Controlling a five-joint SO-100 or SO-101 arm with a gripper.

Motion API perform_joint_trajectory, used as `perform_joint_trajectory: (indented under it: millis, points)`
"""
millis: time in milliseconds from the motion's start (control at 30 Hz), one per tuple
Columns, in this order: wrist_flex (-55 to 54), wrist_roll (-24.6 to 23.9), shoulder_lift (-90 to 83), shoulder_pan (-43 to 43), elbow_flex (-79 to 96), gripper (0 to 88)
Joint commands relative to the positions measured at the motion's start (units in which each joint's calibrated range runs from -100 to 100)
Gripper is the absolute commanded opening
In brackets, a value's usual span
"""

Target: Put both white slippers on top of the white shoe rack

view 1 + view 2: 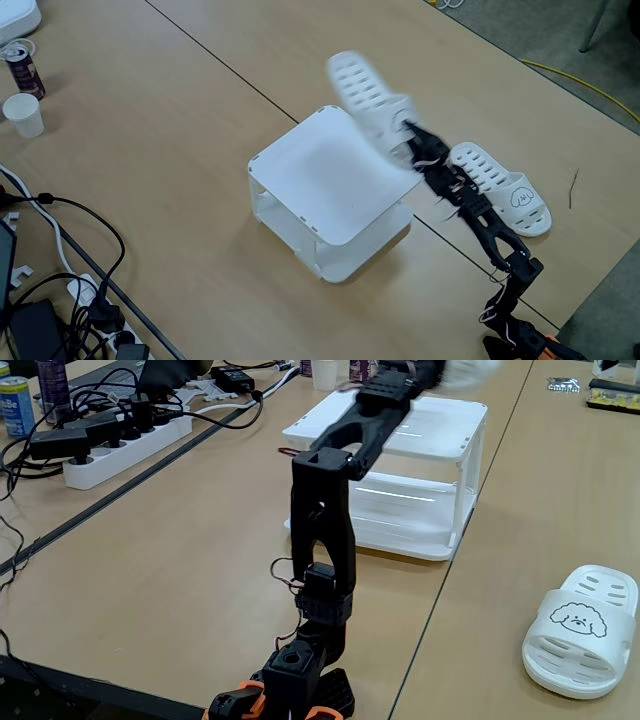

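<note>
One white slipper (362,92), blurred by motion, is in the air over the far right corner of the white shoe rack (325,178), with my gripper (406,129) shut on its strap end. In the other fixed view the same slipper (474,368) is a white blur at the top edge, above the rack (392,435); the black arm (322,510) reaches up to it. The second slipper (502,188) lies flat on the table to the right of the arm, its cartoon face (577,619) showing. The rack's flat top is bare.
A paper cup (22,113) and a drink can (22,66) stand at the far left. Black cables and a white power strip (122,444) crowd the table's left side. A dark table seam (230,70) runs behind the rack. The table edge (590,85) lies to the right.
</note>
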Motion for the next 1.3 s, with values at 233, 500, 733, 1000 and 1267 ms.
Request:
perform_joint_trajectory:
  millis: [233, 500, 733, 1000, 1267]
  points:
    - [-0.22, 0.42, -3.44, -16.01, -5.93, 0.7]
    - [-0.30, 0.42, 3.54, -17.99, -8.46, 0.7]
    - [-0.39, 0.42, 10.36, -16.26, -12.16, 0.7]
    - [-0.39, 0.42, 13.14, -14.45, -12.43, 4.1]
    - [-0.39, 0.42, 13.89, -13.63, -12.34, 7.9]
